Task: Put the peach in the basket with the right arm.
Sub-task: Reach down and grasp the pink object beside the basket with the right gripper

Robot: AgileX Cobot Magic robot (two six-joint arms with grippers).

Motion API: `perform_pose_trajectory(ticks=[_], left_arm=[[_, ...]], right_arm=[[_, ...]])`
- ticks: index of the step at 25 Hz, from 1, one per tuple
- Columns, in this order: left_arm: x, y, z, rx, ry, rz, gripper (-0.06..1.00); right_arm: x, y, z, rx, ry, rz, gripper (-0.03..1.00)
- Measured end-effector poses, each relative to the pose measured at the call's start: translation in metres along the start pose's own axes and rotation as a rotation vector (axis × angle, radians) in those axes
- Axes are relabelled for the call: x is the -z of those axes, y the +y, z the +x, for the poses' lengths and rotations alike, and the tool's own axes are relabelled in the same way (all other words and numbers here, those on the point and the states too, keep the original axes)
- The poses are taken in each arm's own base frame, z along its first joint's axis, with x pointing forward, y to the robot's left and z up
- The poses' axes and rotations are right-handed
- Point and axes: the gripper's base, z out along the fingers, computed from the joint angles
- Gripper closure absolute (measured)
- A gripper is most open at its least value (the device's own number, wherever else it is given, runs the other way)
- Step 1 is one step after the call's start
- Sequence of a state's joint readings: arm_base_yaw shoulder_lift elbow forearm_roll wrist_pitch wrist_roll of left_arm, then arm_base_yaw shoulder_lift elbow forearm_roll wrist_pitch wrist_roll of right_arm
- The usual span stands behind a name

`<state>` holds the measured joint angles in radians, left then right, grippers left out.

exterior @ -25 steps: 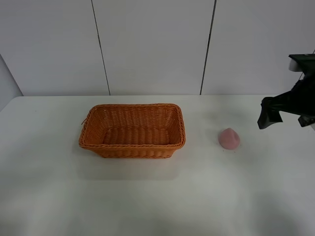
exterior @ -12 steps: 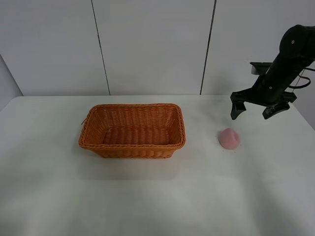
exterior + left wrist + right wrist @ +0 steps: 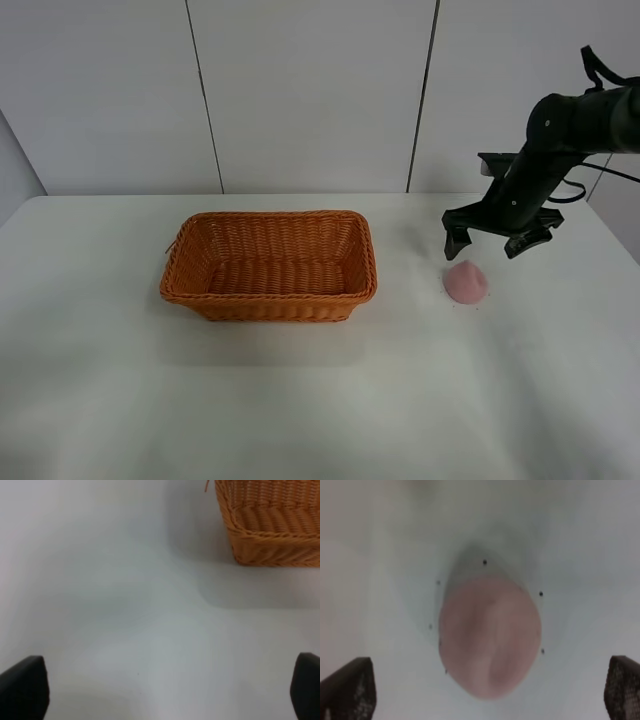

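Our right end effector (image 3: 485, 243) hangs spread wide over the peach (image 3: 466, 282) near the table's (image 3: 320, 400) right edge; we judge an off-centre descent could roll it away.

A corner of the basket (image 3: 270, 530) shows, its woven wall and braided rim standing on the white table (image 3: 100, 580), a soft shadow (image 3: 250, 587) lying just beside the wall. A loose wicker strand (image 3: 206, 485) sticks out at the basket's rim. Well apart from the basket, the left gripper (image 3: 165, 692) holds its two dark fingertips (image 3: 22, 687) spread wide
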<state>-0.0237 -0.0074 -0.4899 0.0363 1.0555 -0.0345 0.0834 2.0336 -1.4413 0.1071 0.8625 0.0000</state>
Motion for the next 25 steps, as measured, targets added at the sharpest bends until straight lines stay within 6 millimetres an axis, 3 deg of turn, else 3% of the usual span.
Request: perform_pose_trajectory(ticks=[9,25], left_arm=[[0.000,0.000,0.000,0.000,0.000,0.000,-0.05],[0.000,0.000,0.000,0.000,0.000,0.000,-0.05]], right_arm=[[-0.046,-0.004,0.002,-0.017,0.062,0.000,0.27],[-0.048,-0.003,0.002,-0.020,0.055,-0.004,0.27]])
